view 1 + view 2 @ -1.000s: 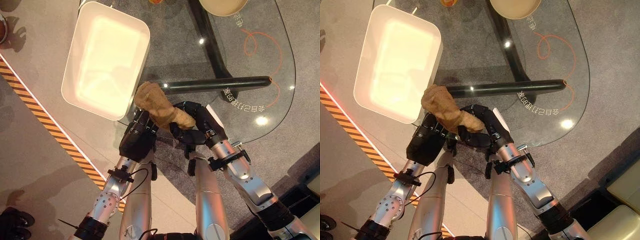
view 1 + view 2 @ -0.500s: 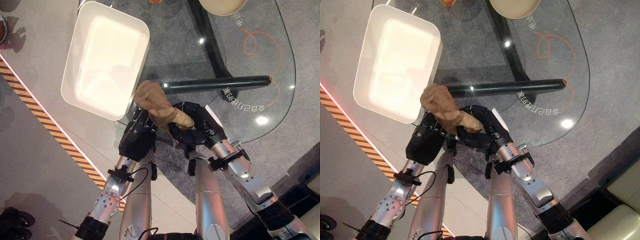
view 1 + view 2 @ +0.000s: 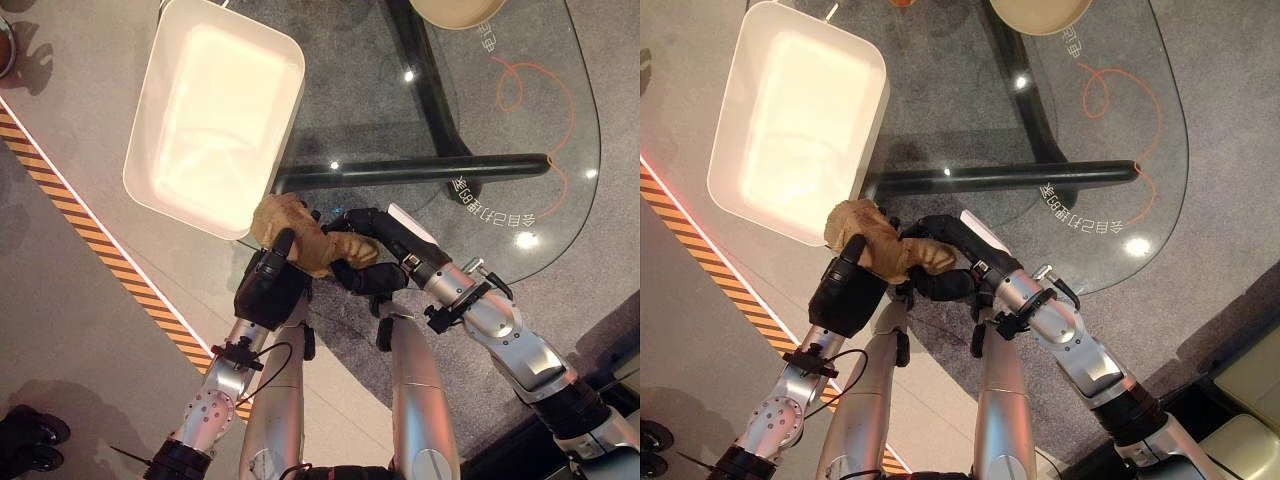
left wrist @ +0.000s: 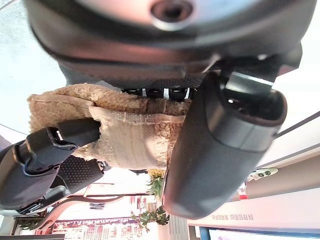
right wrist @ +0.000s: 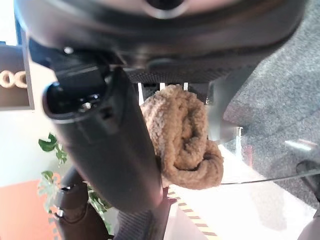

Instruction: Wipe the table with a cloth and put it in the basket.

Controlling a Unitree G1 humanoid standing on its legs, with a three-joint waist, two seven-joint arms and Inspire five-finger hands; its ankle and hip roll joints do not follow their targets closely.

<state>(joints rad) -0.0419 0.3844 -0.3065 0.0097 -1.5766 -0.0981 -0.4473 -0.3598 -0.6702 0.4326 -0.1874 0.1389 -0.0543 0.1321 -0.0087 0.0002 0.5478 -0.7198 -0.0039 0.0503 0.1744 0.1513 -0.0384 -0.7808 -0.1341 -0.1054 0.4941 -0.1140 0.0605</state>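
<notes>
A tan fleecy cloth (image 3: 297,236) is bunched up between my two hands at the near left edge of the glass table (image 3: 560,230). My left hand (image 3: 268,290) is open under it, its thumb (image 4: 220,150) pressed on the cloth (image 4: 125,135). My right hand (image 3: 375,255) reaches in from the right, with its fingers curled round the cloth's other end (image 5: 185,135). The white basket (image 3: 290,110) stands on the table just beyond the cloth, open and with nothing in it.
A black bar (image 3: 420,170) of the table frame runs under the glass behind my hands. A beige bowl (image 3: 455,10) sits at the far edge. Orange-black striped tape (image 3: 100,260) crosses the floor on the left. A person's shoes (image 3: 25,445) show at the lower left.
My right hand has drawn the cloth down and to the left, off the black bar toward the table's near edge. The right arm has stretched further left.
</notes>
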